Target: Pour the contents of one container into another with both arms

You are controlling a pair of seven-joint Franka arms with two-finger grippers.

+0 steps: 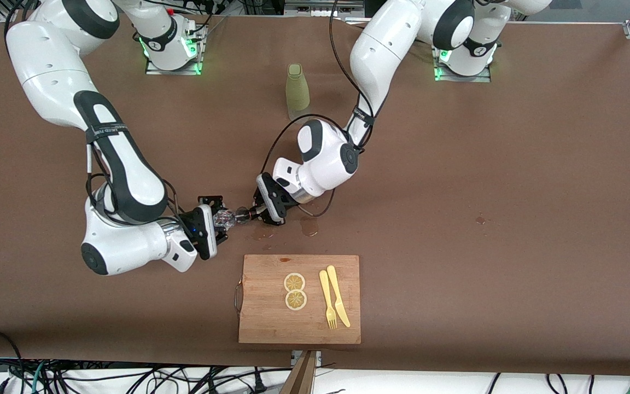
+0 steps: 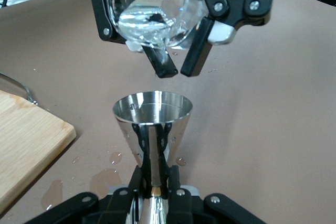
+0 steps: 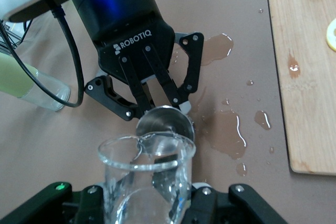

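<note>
The silver jigger [image 1: 245,213] hangs above the table, with my left gripper [image 1: 253,213] shut on its narrow waist. In the left wrist view the jigger [image 2: 153,121] stands upright with its mouth open upward, my left gripper [image 2: 153,176] clamped below. My right gripper [image 1: 221,219] is shut on the clear glass cup [image 1: 226,218], which is tipped toward the jigger. Water sits in the glass cup [image 2: 152,11] above the jigger's mouth. In the right wrist view the glass cup [image 3: 147,177] fills my right gripper [image 3: 149,199], its rim over the jigger [image 3: 165,124].
A tall green bottle [image 1: 297,90] stands near the arms' bases. A wooden cutting board [image 1: 299,328] nearer the front camera carries two lemon slices [image 1: 295,282], a yellow fork and a yellow knife [image 1: 339,298]. Water puddles [image 1: 309,225] wet the table beneath the grippers.
</note>
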